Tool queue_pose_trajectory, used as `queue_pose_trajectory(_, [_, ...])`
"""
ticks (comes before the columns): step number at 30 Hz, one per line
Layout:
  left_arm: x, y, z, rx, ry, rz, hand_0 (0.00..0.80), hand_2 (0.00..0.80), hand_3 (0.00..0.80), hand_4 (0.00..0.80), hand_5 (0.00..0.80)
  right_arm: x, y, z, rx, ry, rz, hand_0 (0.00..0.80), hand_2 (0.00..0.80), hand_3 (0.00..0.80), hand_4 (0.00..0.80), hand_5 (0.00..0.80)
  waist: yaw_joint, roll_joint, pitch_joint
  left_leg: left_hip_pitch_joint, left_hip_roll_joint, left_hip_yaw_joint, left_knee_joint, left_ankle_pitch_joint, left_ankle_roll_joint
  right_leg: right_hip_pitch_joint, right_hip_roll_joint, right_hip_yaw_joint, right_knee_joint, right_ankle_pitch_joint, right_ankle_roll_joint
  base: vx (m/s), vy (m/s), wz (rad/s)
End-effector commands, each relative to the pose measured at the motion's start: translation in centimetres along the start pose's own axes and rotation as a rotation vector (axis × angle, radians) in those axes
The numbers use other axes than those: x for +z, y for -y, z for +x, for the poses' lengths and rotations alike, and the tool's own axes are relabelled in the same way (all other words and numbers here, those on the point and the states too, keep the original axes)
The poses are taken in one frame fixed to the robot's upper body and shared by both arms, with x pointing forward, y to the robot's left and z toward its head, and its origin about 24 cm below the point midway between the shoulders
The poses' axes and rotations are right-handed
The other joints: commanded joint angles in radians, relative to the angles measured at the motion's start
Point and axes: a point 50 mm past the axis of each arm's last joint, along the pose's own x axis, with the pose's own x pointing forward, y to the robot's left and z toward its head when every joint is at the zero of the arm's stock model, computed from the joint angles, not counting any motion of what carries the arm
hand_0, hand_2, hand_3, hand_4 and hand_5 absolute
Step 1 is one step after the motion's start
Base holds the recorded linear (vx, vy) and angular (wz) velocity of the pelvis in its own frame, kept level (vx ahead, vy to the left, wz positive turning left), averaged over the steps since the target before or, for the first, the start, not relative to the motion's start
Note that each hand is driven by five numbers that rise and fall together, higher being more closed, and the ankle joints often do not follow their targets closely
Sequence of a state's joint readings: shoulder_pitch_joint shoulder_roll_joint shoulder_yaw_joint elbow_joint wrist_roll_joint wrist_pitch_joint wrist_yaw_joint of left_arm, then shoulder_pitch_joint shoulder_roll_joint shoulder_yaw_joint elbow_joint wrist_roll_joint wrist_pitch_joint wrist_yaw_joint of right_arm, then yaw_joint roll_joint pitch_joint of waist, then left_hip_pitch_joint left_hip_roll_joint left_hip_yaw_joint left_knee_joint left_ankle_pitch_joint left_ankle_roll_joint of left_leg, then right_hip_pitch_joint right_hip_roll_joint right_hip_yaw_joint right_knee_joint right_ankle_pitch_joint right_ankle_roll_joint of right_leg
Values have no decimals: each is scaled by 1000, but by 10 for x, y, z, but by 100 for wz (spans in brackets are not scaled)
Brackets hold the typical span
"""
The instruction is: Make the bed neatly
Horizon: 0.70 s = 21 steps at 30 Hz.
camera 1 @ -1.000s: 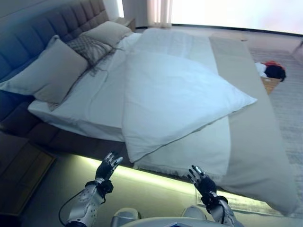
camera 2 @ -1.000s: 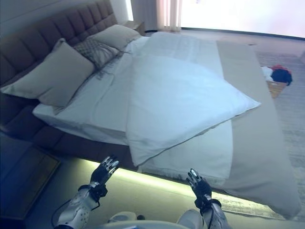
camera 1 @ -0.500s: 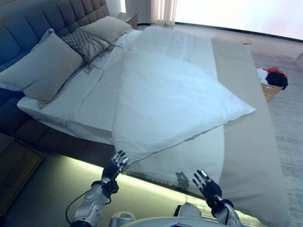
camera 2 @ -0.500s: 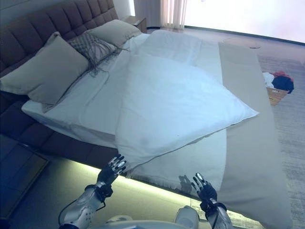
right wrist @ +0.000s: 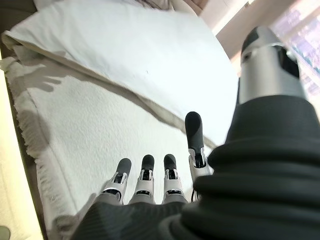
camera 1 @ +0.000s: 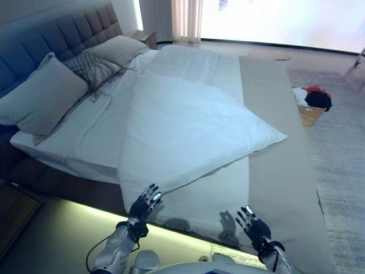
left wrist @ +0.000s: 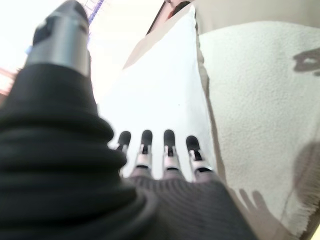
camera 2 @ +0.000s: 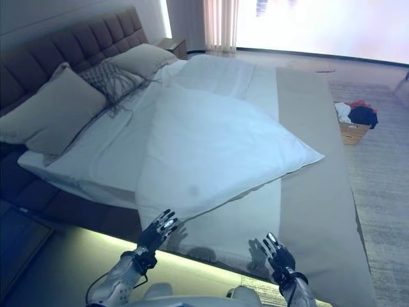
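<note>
A white duvet [camera 1: 188, 125] lies folded back at an angle across the bed, one corner pointing right and its lower corner [camera 1: 132, 191] near the bed's near edge. A textured white blanket [camera 1: 211, 197] shows beneath it, and a beige cover [camera 1: 279, 165] runs along the right side. My left hand [camera 1: 144, 203] is open, fingers straight, just short of the duvet's lower corner and touching nothing. Held before the blanket's fringed edge [right wrist: 35, 150], my right hand [camera 1: 253, 226] is open too. Pillows [camera 1: 40, 100] lean on the headboard.
A tufted grey headboard [camera 1: 51, 40] stands at the left. A basket of clothes [camera 1: 311, 103] sits on the rug to the right of the bed. A lit strip [camera 1: 97, 214] runs under the bed's near edge, and a dark nightstand [camera 1: 14, 211] is at lower left.
The camera has moved in toward the bed. Both open hands have risen forward, closer to the bed's near edge; the left now reaches the duvet's lower corner. The bedding has not moved.
</note>
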<state>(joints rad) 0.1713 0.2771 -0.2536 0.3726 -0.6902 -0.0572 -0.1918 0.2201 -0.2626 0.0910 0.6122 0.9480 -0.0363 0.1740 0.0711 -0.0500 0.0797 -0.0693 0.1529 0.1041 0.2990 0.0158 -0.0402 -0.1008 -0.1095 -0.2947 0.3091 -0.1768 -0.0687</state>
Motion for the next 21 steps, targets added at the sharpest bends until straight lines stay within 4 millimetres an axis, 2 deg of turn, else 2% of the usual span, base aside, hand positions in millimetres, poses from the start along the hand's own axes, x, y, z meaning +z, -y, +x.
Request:
queue_pose_trajectory(1, [31,9,2,-73,151,27,0,0,0,0,0,18,-13,2,46,90,29,0,0,0,0,0,26,10,35,-2,55,-44,-230,227,-96,148,32,-3,-221,150,127,188,82,2])
queue_pose_trajectory(4, [27,12,1,-89,140,22,0,0,0,0,0,13,-13,-2,33,84,29,0,0,0,0,0,27,32,31,-3,85,-43,-286,252,-113,162,28,2,-197,115,123,205,132,-11])
queue_pose_trajectory(9, [23,12,-3,-113,119,16,0,0,0,0,0,8,-10,-8,33,84,29,0,0,0,0,0,19,50,26,31,89,-19,-317,209,-112,178,2,-6,-152,80,130,217,168,-12])
queue_pose_trajectory(11, [24,11,-2,-126,114,22,0,0,0,0,0,7,-9,-9,33,85,30,0,0,0,0,0,17,47,25,37,74,-5,-301,165,-100,182,-17,-10,-139,77,138,227,198,0])
queue_pose_trajectory(13, [28,11,-1,-138,115,37,0,0,0,0,0,7,-11,-7,45,91,31,0,0,0,0,0,20,38,30,37,40,-4,-255,96,-76,178,-56,-4,-110,75,157,221,226,5])
queue_pose_trajectory(15, [28,9,-2,-120,117,49,0,0,0,0,0,3,-16,-5,55,80,24,0,0,0,0,0,35,38,29,37,19,-44,-249,83,-66,160,-92,3,-61,72,176,244,257,6])
queue_pose_trajectory(16, [30,5,-3,-104,124,51,0,0,0,0,0,1,-20,-3,57,71,27,0,0,0,0,0,34,34,28,45,-5,-30,-236,68,-41,168,-114,18,-56,79,195,268,262,-3])
queue_pose_trajectory(18, [37,3,-4,-88,145,61,0,0,0,0,0,0,-28,-2,96,66,27,0,0,0,0,0,48,24,27,43,-36,-32,-212,41,-10,177,-150,26,-57,105,217,243,231,-1])
queue_pose_trajectory(19, [40,-1,-5,-63,153,61,0,0,0,0,0,-3,-36,0,124,59,5,0,0,0,0,0,62,20,21,42,-62,-31,-199,17,14,169,-198,27,-45,156,223,245,249,3])
queue_pose_trajectory(21, [40,-6,-6,-27,145,56,0,0,0,0,0,-5,-44,3,144,56,-14,0,0,0,0,0,76,19,9,40,-83,-25,-187,-1,35,158,-237,39,-25,190,226,253,287,-14])
